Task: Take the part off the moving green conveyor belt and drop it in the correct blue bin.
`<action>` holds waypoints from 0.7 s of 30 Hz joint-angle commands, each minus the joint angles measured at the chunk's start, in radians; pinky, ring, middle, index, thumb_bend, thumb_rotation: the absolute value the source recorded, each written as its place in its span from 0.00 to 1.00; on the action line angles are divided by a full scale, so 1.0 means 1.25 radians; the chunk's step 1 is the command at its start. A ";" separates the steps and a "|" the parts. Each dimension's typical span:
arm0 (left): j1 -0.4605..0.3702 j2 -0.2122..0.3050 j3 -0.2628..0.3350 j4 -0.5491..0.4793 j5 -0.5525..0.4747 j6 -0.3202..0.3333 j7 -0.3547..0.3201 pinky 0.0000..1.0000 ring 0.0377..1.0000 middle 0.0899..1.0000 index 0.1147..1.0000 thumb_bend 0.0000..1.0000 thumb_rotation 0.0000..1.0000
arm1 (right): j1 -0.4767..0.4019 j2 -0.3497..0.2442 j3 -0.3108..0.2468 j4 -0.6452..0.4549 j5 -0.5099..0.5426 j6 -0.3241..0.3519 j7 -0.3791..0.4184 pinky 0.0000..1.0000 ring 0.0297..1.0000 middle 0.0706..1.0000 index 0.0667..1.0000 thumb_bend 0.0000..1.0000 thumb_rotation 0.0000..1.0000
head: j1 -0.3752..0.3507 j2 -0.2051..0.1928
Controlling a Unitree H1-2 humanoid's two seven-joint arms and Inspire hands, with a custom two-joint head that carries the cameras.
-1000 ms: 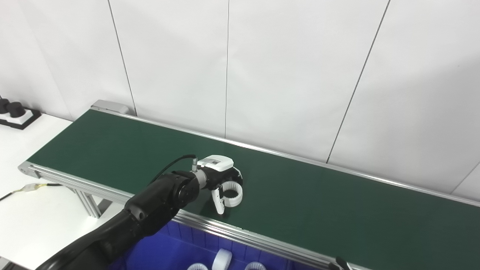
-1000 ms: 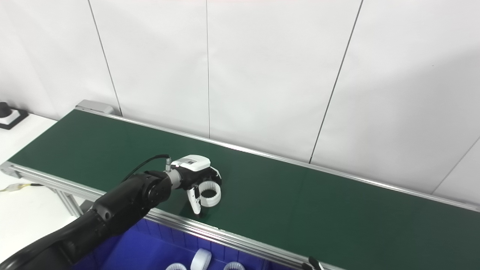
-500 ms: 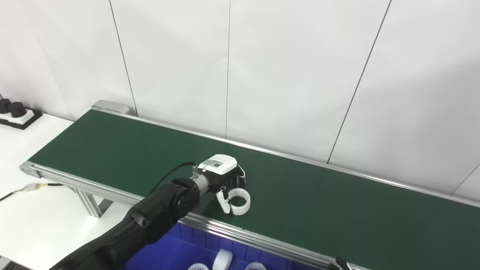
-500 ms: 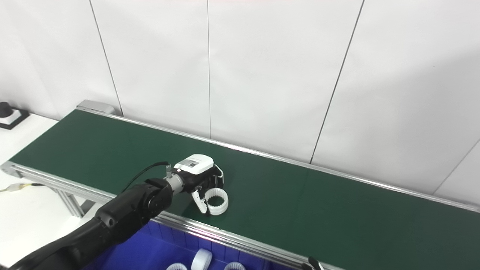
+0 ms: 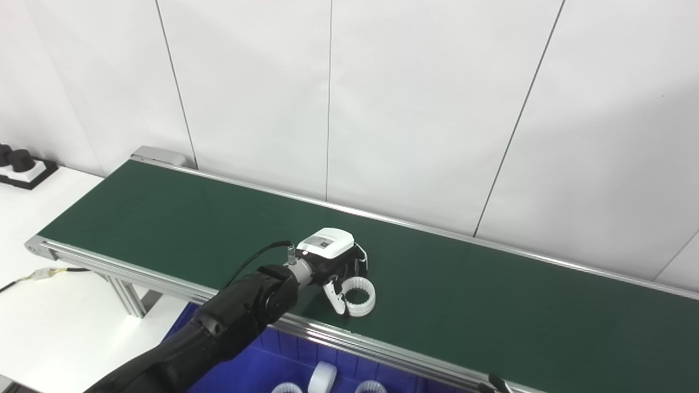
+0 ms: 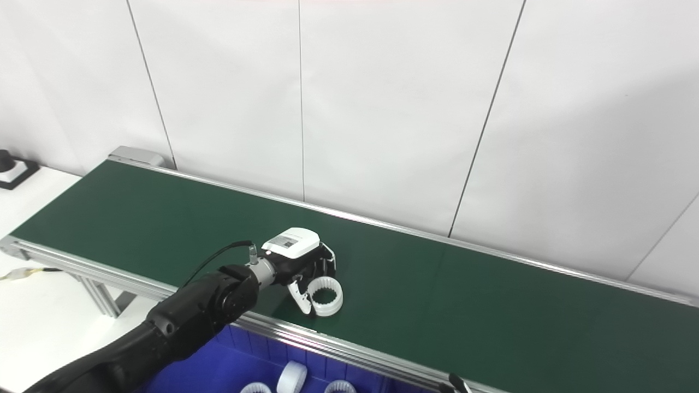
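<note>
One left hand [image 5: 336,262] at ring [image 5: 359,296] — near belt [image 5: 491,305] edge.

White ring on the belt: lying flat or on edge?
Flat. The white ring shows its open bore facing up and rests on the green belt, with the left robot hand at its near-left side.

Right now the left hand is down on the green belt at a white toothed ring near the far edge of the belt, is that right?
Not quite. The left hand is at the white toothed ring on the green belt, but the ring lies near the belt's near edge, by the blue bin. The left eye view shows it.
</note>
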 commanded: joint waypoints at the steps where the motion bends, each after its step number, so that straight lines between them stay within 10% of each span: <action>1: -0.006 0.015 0.012 -0.027 -0.013 -0.002 -0.008 0.58 0.46 0.44 0.42 0.50 0.00 | -0.006 0.005 -0.002 -0.027 0.004 -0.015 -0.001 0.75 0.81 0.85 0.90 0.26 0.52 | -0.001 0.002; 21: 0.088 0.065 0.121 -0.386 -0.045 0.095 -0.156 0.46 0.42 0.45 0.43 0.50 0.00 | 0.001 0.002 -0.001 -0.034 0.011 -0.022 0.005 0.75 0.81 0.85 0.90 0.26 0.49 | -0.016 0.021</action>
